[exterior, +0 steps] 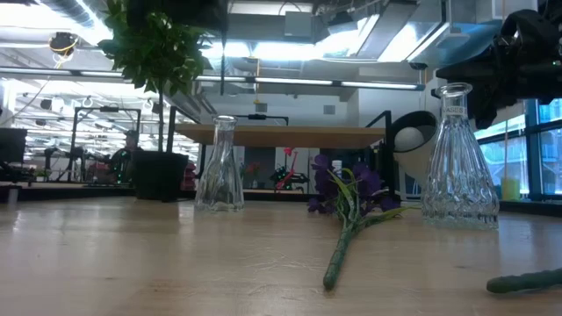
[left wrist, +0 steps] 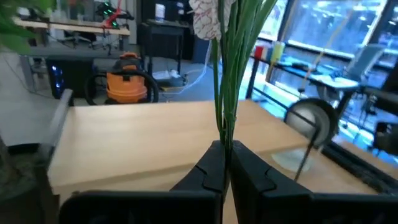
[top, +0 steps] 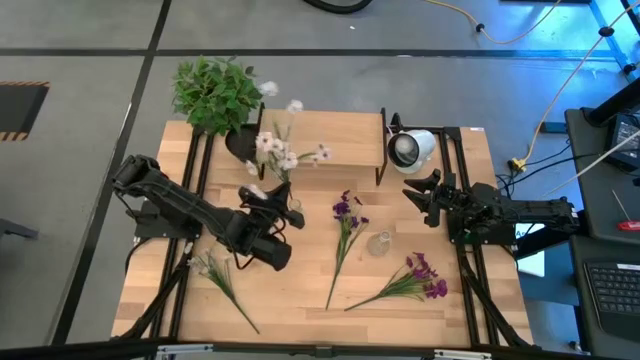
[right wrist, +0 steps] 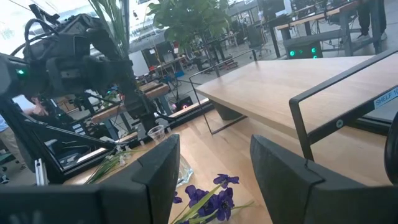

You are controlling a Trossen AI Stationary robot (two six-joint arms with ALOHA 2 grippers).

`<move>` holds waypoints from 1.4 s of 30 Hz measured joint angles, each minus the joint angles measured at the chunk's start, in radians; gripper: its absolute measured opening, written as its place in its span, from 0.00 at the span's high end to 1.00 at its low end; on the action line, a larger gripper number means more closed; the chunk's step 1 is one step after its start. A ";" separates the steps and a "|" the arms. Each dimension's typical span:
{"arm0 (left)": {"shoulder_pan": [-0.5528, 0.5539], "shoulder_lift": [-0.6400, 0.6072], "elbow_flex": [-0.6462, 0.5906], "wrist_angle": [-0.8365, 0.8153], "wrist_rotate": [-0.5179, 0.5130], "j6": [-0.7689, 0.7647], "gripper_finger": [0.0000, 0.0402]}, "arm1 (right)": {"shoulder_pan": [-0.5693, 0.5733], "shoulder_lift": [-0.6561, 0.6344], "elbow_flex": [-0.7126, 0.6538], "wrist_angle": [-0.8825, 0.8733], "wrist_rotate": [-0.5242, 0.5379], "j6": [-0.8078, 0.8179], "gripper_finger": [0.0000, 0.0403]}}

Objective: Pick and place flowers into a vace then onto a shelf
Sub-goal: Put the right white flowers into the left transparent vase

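Note:
My left gripper (top: 283, 206) is over the table's middle left, shut on a bunch of white-pink flowers (top: 276, 150) whose blossoms reach toward the shelf (top: 330, 135). A clear glass vase (exterior: 219, 167) stands upright on the table near that gripper. A second glass vase (exterior: 457, 162) stands farther right (top: 380, 242). Two purple flowers (top: 345, 215) (top: 420, 275) and one pale flower (top: 220, 275) lie flat on the table. My right gripper (top: 425, 195) hovers open at the table's right, touching nothing. My left gripper pinches the bunch's green stems (left wrist: 225, 134) between its two shut fingers (left wrist: 208, 171). The fingers lie across the stems. The stems rise from the fingers, with the blossoms (left wrist: 205, 22) at their upper end. The bunch is lifted clear of the table.
A bushy potted plant (top: 215, 92) stands at the far left corner beside the shelf. A white round lamp-like object (top: 410, 148) sits to the right of the shelf. Bare tabletop lies along the near edge (top: 300, 320).

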 joint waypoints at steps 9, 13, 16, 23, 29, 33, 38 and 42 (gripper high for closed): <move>0.031 0.000 -0.059 0.211 0.062 0.168 0.98 | 0.000 0.000 0.000 0.000 0.000 0.005 0.51; 0.033 0.023 -0.059 0.209 0.061 0.168 0.99 | 0.000 0.000 0.000 0.000 0.000 0.005 0.51; 0.032 0.043 -0.059 0.210 0.059 0.149 0.98 | 0.000 0.000 0.000 0.000 0.000 0.005 0.51; 0.031 0.117 -0.059 0.208 0.048 0.093 0.99 | 0.000 0.000 0.000 0.000 0.000 0.004 0.51; 0.029 0.150 -0.059 0.202 0.049 0.043 0.98 | 0.000 0.000 0.000 0.000 0.000 0.006 0.51; 0.028 0.150 -0.059 0.187 0.069 0.042 0.99 | 0.000 0.000 0.000 0.000 0.000 0.007 0.51; 0.018 0.150 -0.059 0.145 0.073 0.034 0.98 | 0.000 0.000 0.000 0.000 0.000 0.006 0.51; 0.011 0.150 -0.059 0.131 0.074 0.016 0.98 | 0.000 0.000 0.000 0.000 0.000 0.006 0.51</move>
